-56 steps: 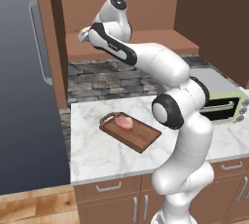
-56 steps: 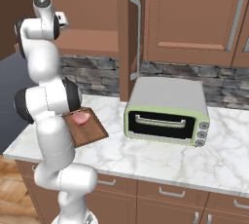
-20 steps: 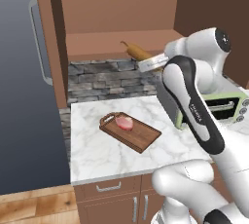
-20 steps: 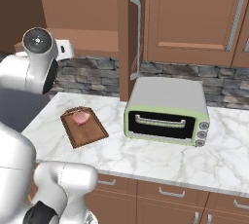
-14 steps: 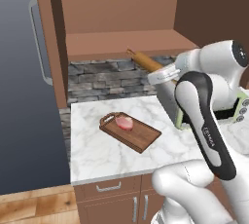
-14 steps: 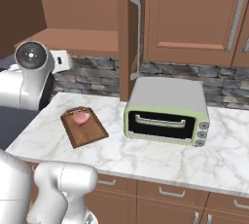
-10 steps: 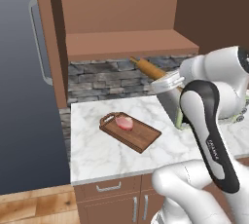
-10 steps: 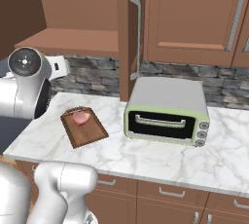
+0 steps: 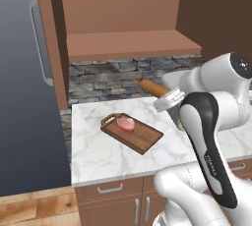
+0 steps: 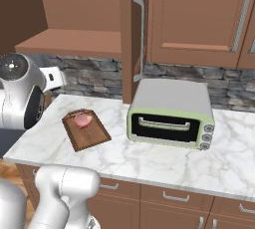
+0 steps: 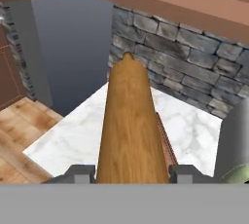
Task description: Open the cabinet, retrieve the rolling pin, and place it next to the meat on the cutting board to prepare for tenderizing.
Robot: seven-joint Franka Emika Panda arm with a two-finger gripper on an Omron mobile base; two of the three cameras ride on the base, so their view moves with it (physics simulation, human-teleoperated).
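While my end effector (image 11: 132, 172) grips the rolling pin (image 11: 130, 121) by its barrel, it hangs above the bench at the meat's (image 9: 126, 123) 2 o'clock — stiff, light, smooth wood, liable to roll.

the dark brown rectangular wooden cutting board (image 9: 133, 133) lies on the white marble counter (image 9: 98, 156), toward its left end and about midway between the front edge and the back edge. the small oval pink-red raw meat (image 9: 126, 124) sits on the board's back half, near the looped handle end that points at the counter's back left corner. the tan wooden rolling pin (image 9: 151, 88) hangs above the counter's back edge, right of the board and apart from it. the open reddish-brown wooden wall cabinet (image 9: 130, 43) is above the counter's back edge. the pale green toaster oven (image 10: 172, 113) stands on the counter right of the board.
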